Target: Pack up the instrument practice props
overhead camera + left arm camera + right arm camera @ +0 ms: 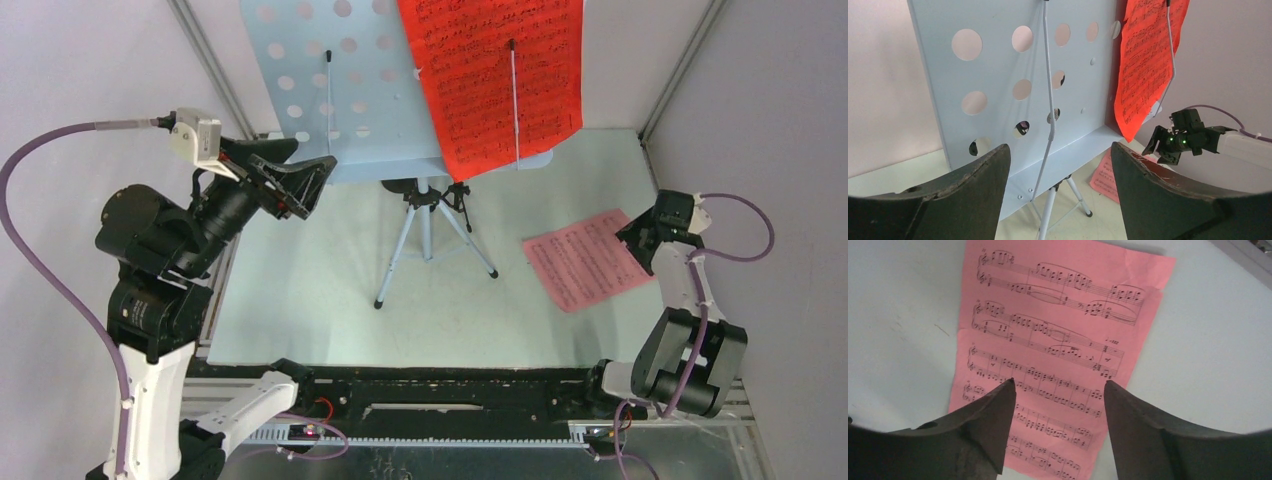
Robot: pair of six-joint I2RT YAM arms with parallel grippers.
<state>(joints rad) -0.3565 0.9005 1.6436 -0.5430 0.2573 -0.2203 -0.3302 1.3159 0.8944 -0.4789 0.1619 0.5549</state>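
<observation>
The pale blue perforated music desk (330, 80) stands upright on its blue-grey tripod (428, 235) at the back middle. A red score sheet (495, 80) hangs on its right half under a thin wire holder. A pink score sheet (585, 262) lies flat on the table at the right. My left gripper (305, 175) is open and empty, held up at the desk's lower left corner, facing the desk (1013, 100). My right gripper (640, 240) is open and empty, right over the pink sheet's (1048, 350) right edge. Microphones and mic mounts are out of view.
A pale mat (300, 300) covers the table inside white walls with metal corner posts (215, 70). A black rail (440, 385) runs along the near edge between the arm bases. My right arm shows in the left wrist view (1183, 140).
</observation>
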